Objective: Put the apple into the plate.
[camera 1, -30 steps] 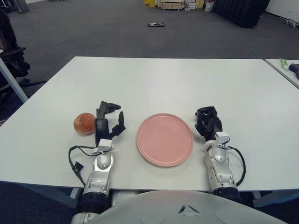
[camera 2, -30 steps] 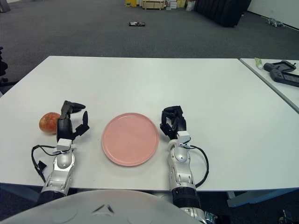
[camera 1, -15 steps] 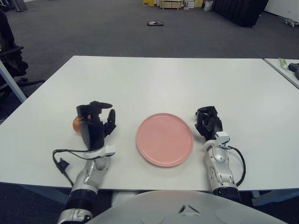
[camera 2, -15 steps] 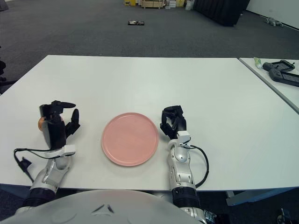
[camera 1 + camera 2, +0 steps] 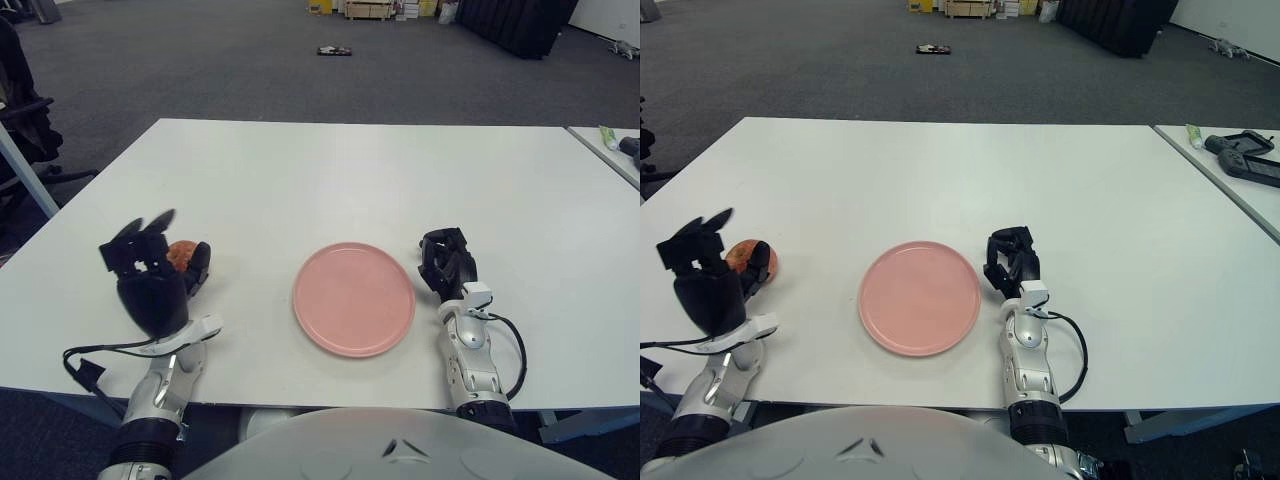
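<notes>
I see my left hand (image 5: 152, 280) raised at the white table's (image 5: 330, 180) left edge, its black fingers (image 5: 135, 235) spread open, gripping nothing. The small round red apple (image 5: 182, 254) sits on the tabletop just beyond that hand, partly hidden behind it; I cannot tell whether they touch. The flat round pink plate (image 5: 354, 298) lies well to that hand's right, bare. My right hand (image 5: 446, 264) shows just right of the plate, fingers curled, holding nothing.
</notes>
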